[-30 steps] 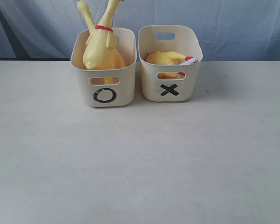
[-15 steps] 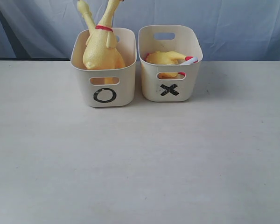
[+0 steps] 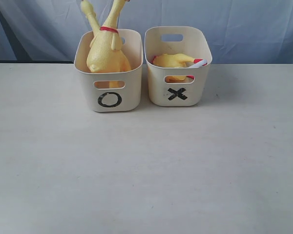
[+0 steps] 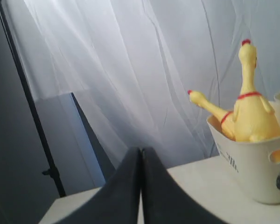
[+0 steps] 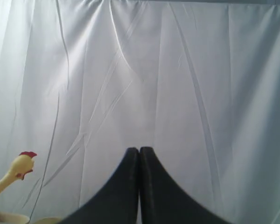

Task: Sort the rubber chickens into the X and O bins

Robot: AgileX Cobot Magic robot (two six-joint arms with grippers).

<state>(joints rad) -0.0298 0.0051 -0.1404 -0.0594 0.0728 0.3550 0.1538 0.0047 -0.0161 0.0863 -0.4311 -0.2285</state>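
Exterior view: two rubber chickens [image 3: 105, 53] are seen in the O bin [image 3: 129, 90], a shorter one [image 3: 170, 60] apparently in the X bin [image 3: 158, 92], ahead of left tool [image 4: 140, 151] and right tool [image 5: 139, 151], both pressed closed, empty; sorting is judged finished.

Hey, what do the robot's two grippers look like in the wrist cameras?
Left gripper: two plain matte black fingers, broad at the base and tapering to narrow tips. Right gripper looks identical. No cables, markings or arm links show in any view.
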